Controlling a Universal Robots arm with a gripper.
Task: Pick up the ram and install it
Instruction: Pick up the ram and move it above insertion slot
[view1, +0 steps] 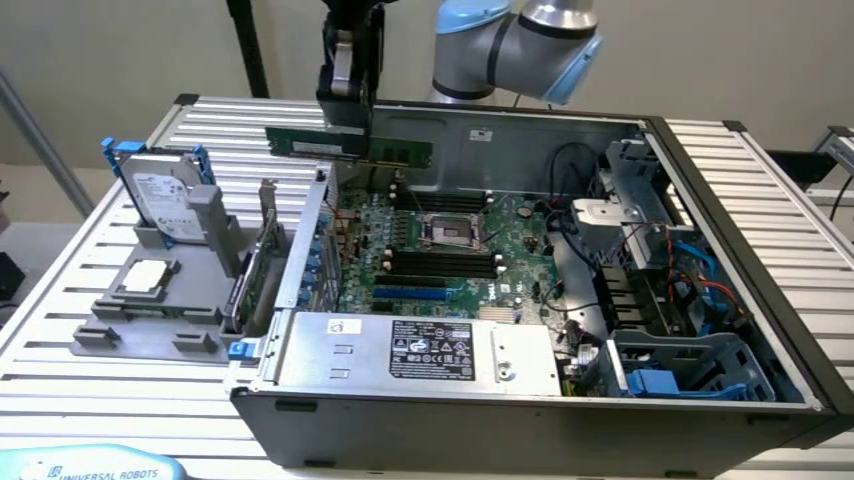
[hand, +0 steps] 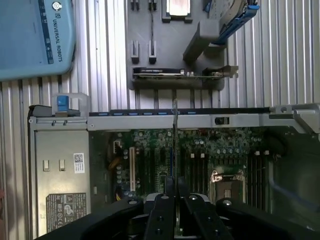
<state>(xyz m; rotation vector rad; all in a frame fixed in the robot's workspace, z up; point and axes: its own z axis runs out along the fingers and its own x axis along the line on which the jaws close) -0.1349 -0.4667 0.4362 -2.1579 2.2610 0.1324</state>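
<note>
Arm's black gripper (view1: 348, 122) is hanging straight down over the open grey computer case (view1: 534, 435), jaws clamping a long thin green ram stick (view1: 400, 152) level.

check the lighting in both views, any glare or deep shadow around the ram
Exterior view: soft, even light; the ram, clamped in the gripper above the open case, is plainly lit, with shade along the case's drive-bay side. Wrist view: the slatted table glares pale, the motherboard sits in dim shade, and the ram is a thin edge-on line against it.
</note>
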